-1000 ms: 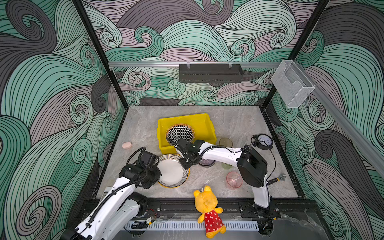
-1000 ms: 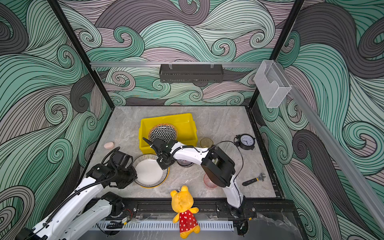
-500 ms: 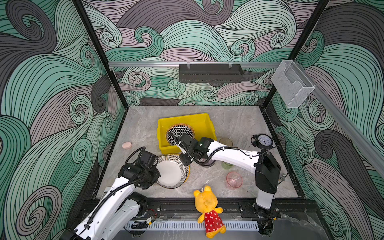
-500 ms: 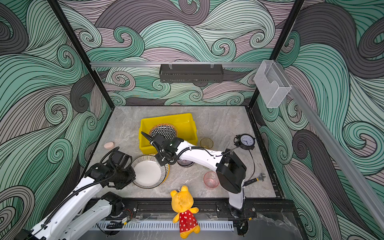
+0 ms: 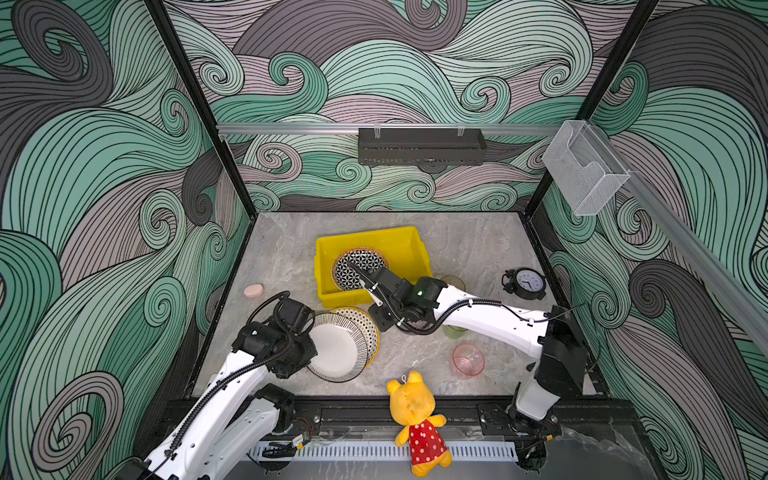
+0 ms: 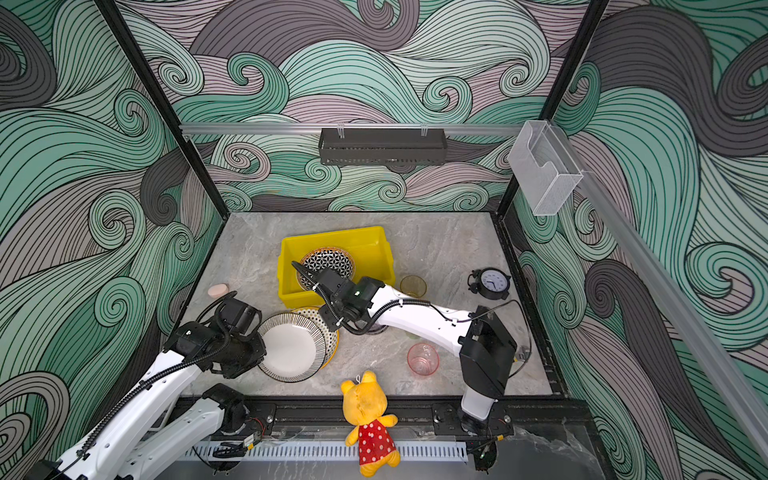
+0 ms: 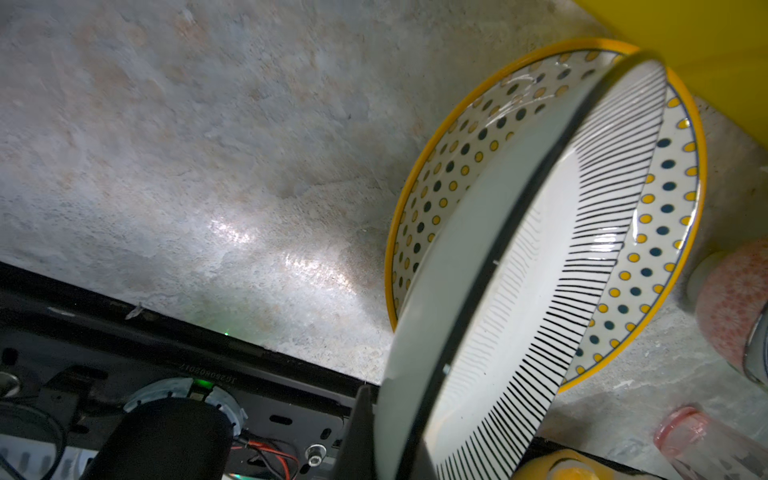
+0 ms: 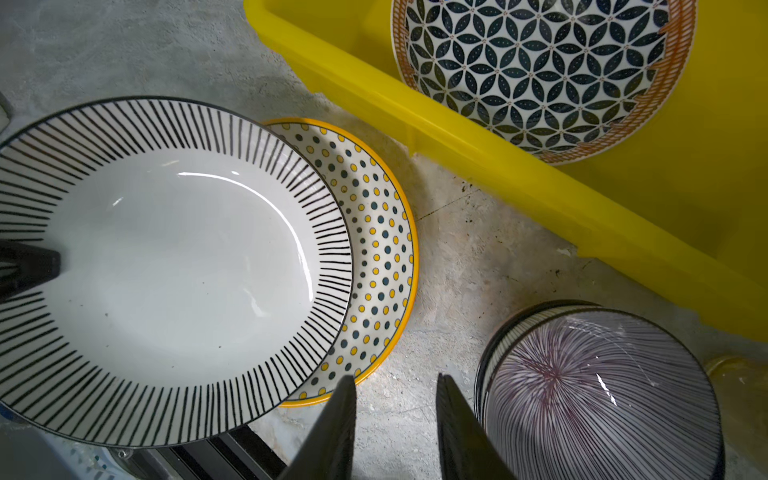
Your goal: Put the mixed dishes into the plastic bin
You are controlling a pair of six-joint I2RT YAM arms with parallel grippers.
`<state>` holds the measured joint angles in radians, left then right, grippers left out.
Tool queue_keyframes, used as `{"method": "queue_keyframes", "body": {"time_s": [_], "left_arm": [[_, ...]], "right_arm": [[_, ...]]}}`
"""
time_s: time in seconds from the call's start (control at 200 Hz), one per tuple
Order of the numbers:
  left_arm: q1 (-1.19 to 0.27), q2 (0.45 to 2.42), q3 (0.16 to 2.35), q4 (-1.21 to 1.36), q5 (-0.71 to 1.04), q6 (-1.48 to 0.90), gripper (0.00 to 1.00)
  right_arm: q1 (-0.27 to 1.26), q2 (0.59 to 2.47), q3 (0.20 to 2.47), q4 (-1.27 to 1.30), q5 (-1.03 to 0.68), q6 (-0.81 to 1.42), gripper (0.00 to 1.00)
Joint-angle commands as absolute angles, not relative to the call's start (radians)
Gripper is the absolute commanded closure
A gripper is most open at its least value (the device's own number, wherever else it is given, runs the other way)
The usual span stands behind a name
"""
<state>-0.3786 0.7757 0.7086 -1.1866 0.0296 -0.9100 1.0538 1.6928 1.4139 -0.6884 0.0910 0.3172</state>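
Left pincer (image 7: 388,444) is clamped tight on the edge of the striped-rim plate (image 5: 338,347), gripping the side nearest its own arm. The plate sits tilted, and its far edge overlaps the dotted-rim plate (image 8: 374,249), which lies on the desk (image 5: 286,249). Can't tell if the two plates actually touch. Both are outside the yellow bin (image 5: 365,235), just beside its near wall.

Right pincer (image 8: 395,432) has its jaws apart with nothing between them, just bare desk underneath. It hangs over the gap between the dotted-rim plate and the purple-striped bowl (image 8: 598,395). It's close to both and touches neither, as far as I can see. The bin's near wall is just beyond that gap. The black-white geometric plate (image 8: 536,79) is already inside the bin, toward its left end in both top views.

Cups are all out on the desk too. The pink cup (image 5: 467,359) stands near the front edge, well apart from the bin. The amber cup (image 5: 453,282) is just beside the bin's right corner. The green cup (image 5: 455,331) is mostly hidden under the right arm. The yellow plush bear (image 5: 415,415) lies on the front rail.
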Motion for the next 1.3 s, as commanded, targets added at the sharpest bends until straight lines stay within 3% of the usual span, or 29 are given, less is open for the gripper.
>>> {"method": "queue_keyframes", "body": {"time_s": [0.0, 1.296], "left_arm": [[-0.389, 0.764, 0.792, -1.190, 0.017, -0.881, 1.00], [-0.389, 0.847, 1.037, -1.160, 0.023, -0.835, 1.00]], "right_arm": [[1.056, 1.644, 1.393, -0.665, 0.141, 0.318, 0.63], [0.984, 1.422, 1.251, -0.609, 0.224, 0.282, 0.56]]}}
